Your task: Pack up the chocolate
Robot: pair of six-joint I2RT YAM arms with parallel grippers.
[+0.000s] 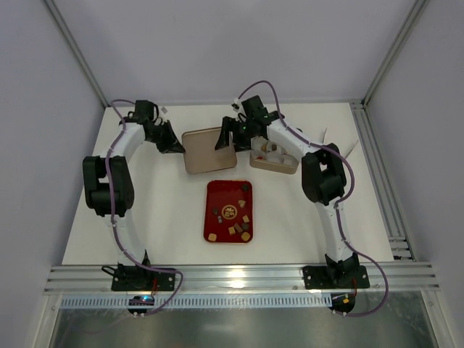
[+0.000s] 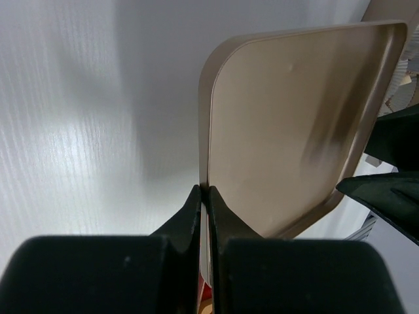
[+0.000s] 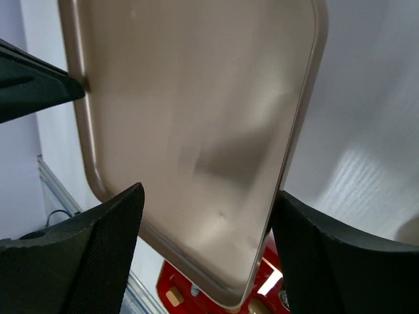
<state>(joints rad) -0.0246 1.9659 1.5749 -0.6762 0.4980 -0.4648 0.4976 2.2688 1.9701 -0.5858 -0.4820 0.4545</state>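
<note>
Several small brown and tan pieces of chocolate lie on the red tray; more sit in the tan box at the right. A flat tan lid lies between the two grippers. My left gripper is shut on the lid's left rim. My right gripper hangs open over the lid's right side. In the right wrist view the lid fills the space between its fingers, and the right finger stands close against the lid's edge.
The tan box holds white crinkled paper cups beside the right forearm. The red tray shows just under the lid's near corner. The table's aluminium frame rail runs along the near edge and another up the right side.
</note>
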